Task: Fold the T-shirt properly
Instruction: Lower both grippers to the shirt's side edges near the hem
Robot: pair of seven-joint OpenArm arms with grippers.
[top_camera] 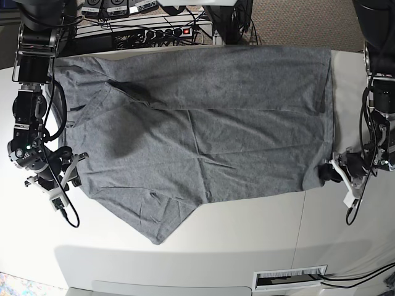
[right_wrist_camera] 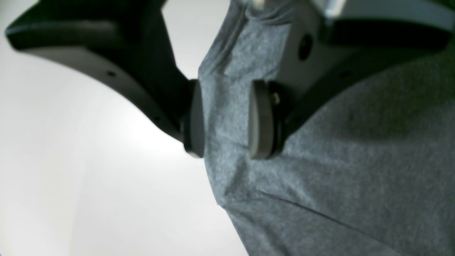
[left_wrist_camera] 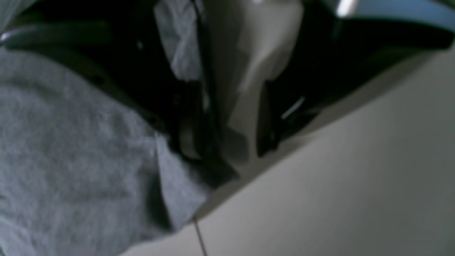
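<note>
Each pincer, left (top_camera: 330, 171) and right (right_wrist_camera: 226, 119), hovers part open by an edge of the heather-grey cotton T-shirt (top_camera: 203, 132), poised to lift and fold it across the white desk (top_camera: 247, 234).

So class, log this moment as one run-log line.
T-shirt: flat on table | right gripper: part open above shirt edge | left gripper: at hem corner, part open

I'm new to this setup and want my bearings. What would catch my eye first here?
The grey T-shirt, spread almost flat, covers most of the white table, with one sleeve jutting toward the near edge. An arm sits at each end: the right gripper hovers part open over the shirt's edge, and the left gripper sits at the opposite corner. A power strip with cables lies at the near edge.
</note>
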